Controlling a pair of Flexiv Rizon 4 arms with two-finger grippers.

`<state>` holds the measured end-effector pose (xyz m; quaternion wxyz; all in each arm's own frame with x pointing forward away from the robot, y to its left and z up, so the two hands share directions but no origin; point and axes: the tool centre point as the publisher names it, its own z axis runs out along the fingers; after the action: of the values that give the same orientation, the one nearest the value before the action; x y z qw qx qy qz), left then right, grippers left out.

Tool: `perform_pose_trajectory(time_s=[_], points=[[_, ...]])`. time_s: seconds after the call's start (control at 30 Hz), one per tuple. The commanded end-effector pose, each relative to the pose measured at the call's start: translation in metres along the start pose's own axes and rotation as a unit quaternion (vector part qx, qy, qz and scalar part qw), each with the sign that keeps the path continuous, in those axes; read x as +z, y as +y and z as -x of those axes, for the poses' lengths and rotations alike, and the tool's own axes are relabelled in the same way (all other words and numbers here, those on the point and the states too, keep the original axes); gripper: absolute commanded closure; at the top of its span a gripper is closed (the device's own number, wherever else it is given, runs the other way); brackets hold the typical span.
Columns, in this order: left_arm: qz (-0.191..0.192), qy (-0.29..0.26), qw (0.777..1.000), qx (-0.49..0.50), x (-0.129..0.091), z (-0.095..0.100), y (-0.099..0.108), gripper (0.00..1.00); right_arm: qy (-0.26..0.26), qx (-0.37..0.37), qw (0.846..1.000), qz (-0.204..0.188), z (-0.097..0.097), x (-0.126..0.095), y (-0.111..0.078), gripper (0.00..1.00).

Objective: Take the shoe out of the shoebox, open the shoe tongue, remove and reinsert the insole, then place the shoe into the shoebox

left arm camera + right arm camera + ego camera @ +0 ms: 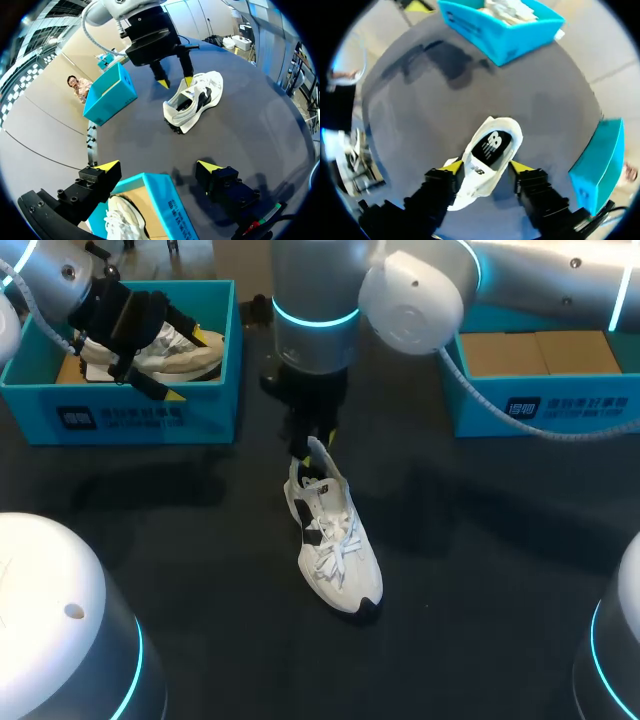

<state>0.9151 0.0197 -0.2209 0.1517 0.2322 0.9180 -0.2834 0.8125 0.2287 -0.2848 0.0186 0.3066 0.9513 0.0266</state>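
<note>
Shoe point(335, 550) is lying out on the counter point(480, 570) at centre, toe pointing to 5 o'clock and heel to 11.
- Left box point(150, 415) is sitting at 10 o'clock from it, holding a second shoe point(185, 350). Right box point(520, 410) is at 2 o'clock, showing bare cardboard.
- Right pincer point(487, 168) is hanging over the heel end, tips spread to either side of the collar and not clamping it. From the left wrist, one tip is standing clear of the shoe.
- Left pincer point(159, 166) is spread too, straddling the left box's corner and gripping nothing.
- Tongue point(496, 125) is leaning toward the toe, and the dark insole point(490, 146) is showing through the mouth.

Judging the step: the insole pull is coming up.
- One tip should be going down inside the heel cup, against the insole's back edge, with the other pinching from above.
- The lift wants to be slow and toward the heel.
- With nothing bracing the shoe, it is likely to come up with the insole. The idle left arm could be pinning the toe.
</note>
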Motion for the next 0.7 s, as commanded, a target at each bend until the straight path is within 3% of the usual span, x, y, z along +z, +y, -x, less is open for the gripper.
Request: perform_pose_trajectory(time_s=[0.03,0.33,0.57,0.7], points=[[0.002,0.002,1.0,0.0,-0.001,0.0,0.0,0.0,-0.009,-0.078,0.997,0.005,-0.001,0.0,0.002,0.0],[0.002,0.002,1.0,0.0,-0.001,0.0,0.0,0.0,-0.009,-0.078,0.997,0.005,-0.001,0.0,0.002,0.0],[0.002,0.002,1.0,0.0,-0.001,0.0,0.0,0.0,-0.01,-0.231,0.971,-0.058,0.012,0.002,0.025,0.0],[0.002,0.002,1.0,0.0,-0.001,0.0,0.0,0.0,-0.01,-0.293,0.954,-0.061,0.023,0.012,0.037,0.0]])
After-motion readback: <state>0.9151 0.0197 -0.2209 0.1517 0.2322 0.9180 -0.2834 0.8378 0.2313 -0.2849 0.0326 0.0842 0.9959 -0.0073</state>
